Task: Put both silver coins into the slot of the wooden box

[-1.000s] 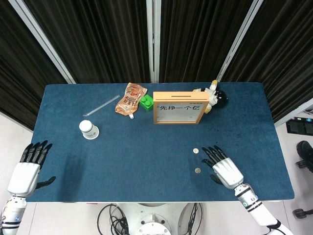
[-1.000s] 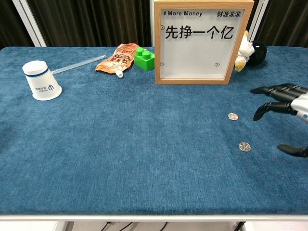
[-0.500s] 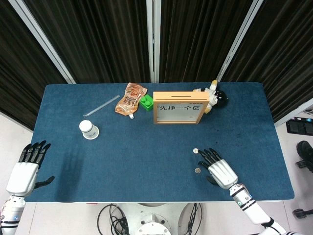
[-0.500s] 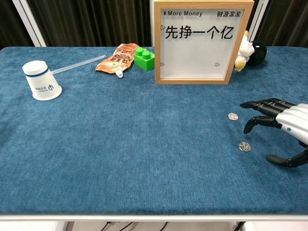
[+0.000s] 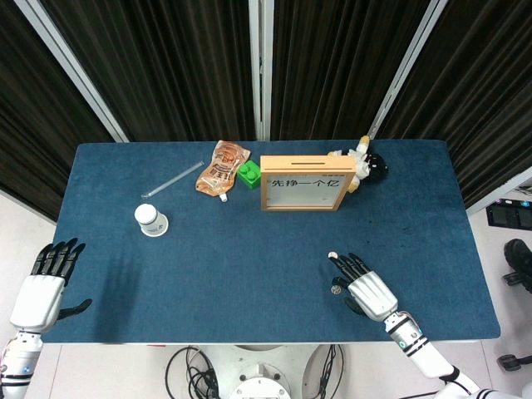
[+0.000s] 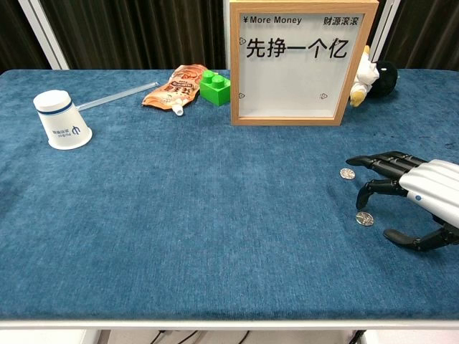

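Two silver coins are lying flat on the blue table [image 6: 179,236], right of centre and toward the near side: the far coin [image 6: 348,173] and the near coin [image 6: 365,218], a little apart from each other. In the head view the far coin [image 5: 332,256] is showing just beyond the fingertips, and the near coin [image 5: 335,289] is lying just left of the hand. The right hand [image 6: 419,195] is hovering immediately right of both coins, palm down, fingers spread and holding nothing; its dark fingertips [image 6: 356,162] are reaching close to the far coin, with the thumb extended nearer the table's front edge. Whether any fingertip is touching a coin cannot be told. The wooden box [image 6: 297,63] is standing upright at the far centre of the table, its slot [image 5: 301,161] visible along the top edge in the head view. The left hand [image 5: 43,287] is resting off the table's near-left corner, fingers spread and holding nothing. A white paper cup [image 6: 62,120] is standing upside down at far left.
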You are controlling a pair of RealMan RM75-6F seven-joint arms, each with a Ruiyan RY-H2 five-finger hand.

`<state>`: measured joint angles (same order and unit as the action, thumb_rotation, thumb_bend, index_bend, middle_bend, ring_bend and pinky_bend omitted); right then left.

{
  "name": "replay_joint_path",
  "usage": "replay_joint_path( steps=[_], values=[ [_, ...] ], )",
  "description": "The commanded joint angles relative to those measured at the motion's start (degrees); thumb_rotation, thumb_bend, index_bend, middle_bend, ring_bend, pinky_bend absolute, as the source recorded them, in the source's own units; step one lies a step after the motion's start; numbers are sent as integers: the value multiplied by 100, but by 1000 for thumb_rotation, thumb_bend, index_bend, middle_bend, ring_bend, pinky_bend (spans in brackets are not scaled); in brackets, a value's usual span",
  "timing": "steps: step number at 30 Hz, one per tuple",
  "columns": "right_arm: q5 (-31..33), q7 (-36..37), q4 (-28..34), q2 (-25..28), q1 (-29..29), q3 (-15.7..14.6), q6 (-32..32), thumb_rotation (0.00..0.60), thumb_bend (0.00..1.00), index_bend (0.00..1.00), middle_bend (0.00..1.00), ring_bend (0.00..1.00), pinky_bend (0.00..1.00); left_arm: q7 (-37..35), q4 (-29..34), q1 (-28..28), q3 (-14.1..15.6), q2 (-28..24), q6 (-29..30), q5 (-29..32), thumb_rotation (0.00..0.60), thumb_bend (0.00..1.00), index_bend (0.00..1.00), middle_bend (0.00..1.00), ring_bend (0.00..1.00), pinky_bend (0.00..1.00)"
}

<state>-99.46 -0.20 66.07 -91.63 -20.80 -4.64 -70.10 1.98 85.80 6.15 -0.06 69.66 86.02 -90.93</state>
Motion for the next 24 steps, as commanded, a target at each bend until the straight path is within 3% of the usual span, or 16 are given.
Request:
replay_joint_path(
  steps=[1, 24],
  values=[
    [7, 4, -13, -12, -12, -11, 3, 600, 319, 365, 0, 0, 0, 3, -6, -1, 0, 1, -4, 8, 600, 0, 28, 6, 0, 0],
    [156, -130, 26, -43, -61, -76, 59, 600, 327, 388, 0, 0, 0, -95, -57, -2, -5, -8, -7, 39, 600, 0, 28, 6, 0, 0]
  ],
)
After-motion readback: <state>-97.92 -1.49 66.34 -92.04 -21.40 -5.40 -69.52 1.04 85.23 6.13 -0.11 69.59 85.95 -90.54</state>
